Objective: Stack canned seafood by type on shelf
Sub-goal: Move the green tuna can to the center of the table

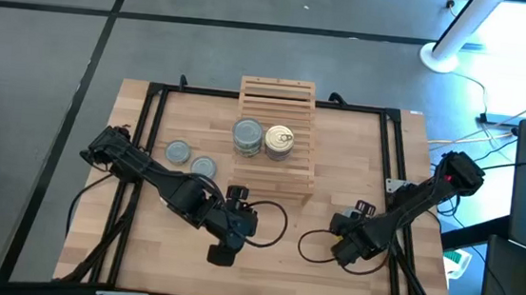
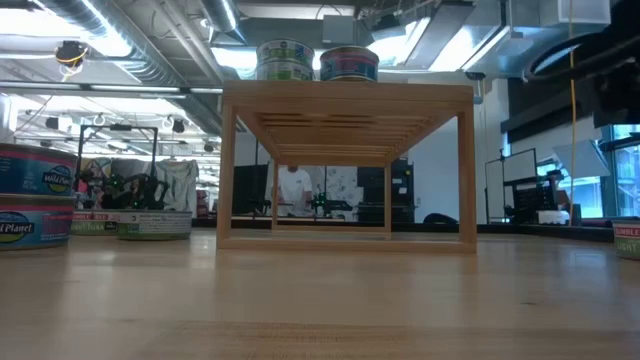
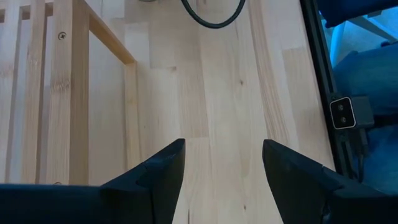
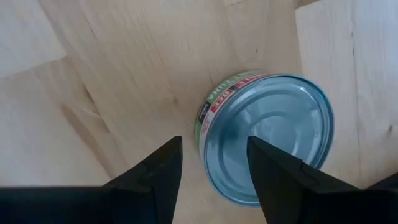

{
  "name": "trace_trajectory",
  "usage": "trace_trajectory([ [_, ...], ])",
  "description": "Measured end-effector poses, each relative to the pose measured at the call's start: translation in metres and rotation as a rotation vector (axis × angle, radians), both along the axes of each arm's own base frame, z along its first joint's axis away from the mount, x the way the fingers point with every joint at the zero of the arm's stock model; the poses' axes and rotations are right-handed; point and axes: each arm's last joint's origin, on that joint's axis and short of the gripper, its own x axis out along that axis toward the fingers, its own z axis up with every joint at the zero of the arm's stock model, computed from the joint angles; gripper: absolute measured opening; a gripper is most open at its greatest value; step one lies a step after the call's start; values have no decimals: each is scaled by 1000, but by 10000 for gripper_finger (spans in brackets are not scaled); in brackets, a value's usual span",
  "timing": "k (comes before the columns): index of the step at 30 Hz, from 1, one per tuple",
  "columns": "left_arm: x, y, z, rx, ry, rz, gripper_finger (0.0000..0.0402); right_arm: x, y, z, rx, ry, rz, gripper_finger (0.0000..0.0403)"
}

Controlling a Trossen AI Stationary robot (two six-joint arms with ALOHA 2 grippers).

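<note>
The slatted wooden shelf (image 1: pixel 277 120) stands at the table's far middle; it also shows in the low view (image 2: pixel 345 165). On it stand a stack of grey-blue-topped tins (image 1: pixel 248 137) and a golden-topped tin (image 1: pixel 279 141), side by side. Two grey-blue-topped tins (image 1: pixel 179 152) (image 1: pixel 203 167) rest on the table left of the shelf. My right gripper (image 4: pixel 214 168) is open above another grey-blue-topped tin (image 4: pixel 273 134) with a green label, which lies flat on the table at the near right. My left gripper (image 3: pixel 224 171) is open and empty near the shelf's front leg (image 3: pixel 81 93).
A black frame rail (image 1: pixel 395 169) runs around the table. Cable loops (image 1: pixel 317 243) stick out above the table between the two arms. In the low view, tins (image 2: pixel 30 195) stand close at the left, and a person shows in the room behind the shelf.
</note>
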Motion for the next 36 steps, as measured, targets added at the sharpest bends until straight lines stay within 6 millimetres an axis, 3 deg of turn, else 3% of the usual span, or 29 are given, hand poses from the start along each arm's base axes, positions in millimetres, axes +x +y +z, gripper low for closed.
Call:
trace_trajectory([
  [26, 0, 0, 0, 8, 0, -12, 210, 4, 3, -19, -60, 70, -1, 181],
  [36, 0, 0, 0, 8, 0, -12, 209, 3, 3, -19, -61, 74, -3, 98],
])
